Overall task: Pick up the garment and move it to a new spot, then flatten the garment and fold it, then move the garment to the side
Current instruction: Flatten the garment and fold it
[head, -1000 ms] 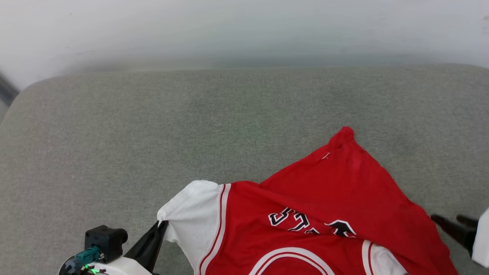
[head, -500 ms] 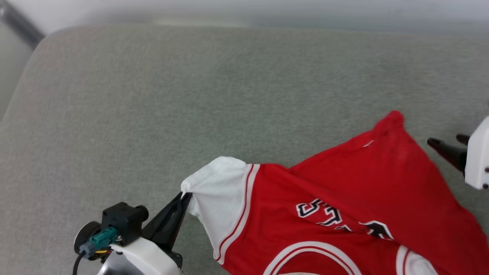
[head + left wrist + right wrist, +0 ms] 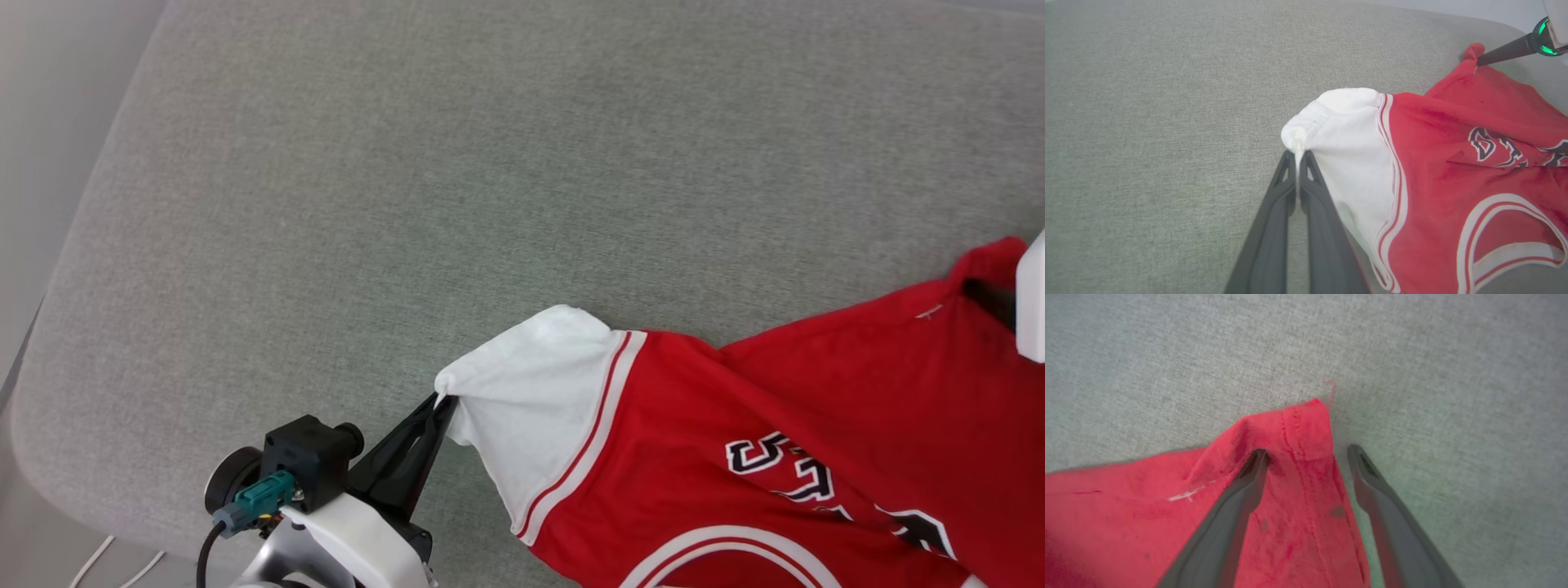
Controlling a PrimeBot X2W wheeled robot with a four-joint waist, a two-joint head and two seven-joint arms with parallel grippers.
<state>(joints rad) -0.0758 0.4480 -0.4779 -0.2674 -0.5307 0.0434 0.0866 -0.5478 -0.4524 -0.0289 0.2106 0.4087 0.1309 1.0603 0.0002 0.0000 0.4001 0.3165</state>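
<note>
Pinching the tip of a white sleeve (image 3: pixel 1347 134), my left gripper (image 3: pixel 1299 155) has its two dark fingers pressed together with a small knot of cloth bunched just past their tips. In the head view the same gripper (image 3: pixel 441 402) meets the sleeve (image 3: pixel 539 384) at its outermost corner. The shirt (image 3: pixel 735 408) spreads away from those fingers toward my right gripper, lying on a grey cushion (image 3: pixel 408 204): first the white sleeve, then red-and-white trim, then the red body with black, white-edged lettering (image 3: pixel 784 469). My right gripper (image 3: pixel 1306 453) has its fingers apart, straddling a pointed red corner of the shirt (image 3: pixel 1167 506). One finger (image 3: pixel 1241 498) rests on the red cloth just behind the stitched hem, and the other lies over bare cushion (image 3: pixel 1453 375) right beside the shirt's edge. From the left wrist camera I see that right gripper (image 3: pixel 1480 62) at the far corner of the shirt (image 3: pixel 1453 155), well apart from my left fingers, with wrinkled cloth running between the two. Beyond both sets of tips is grey cushion (image 3: pixel 1147 122).
</note>
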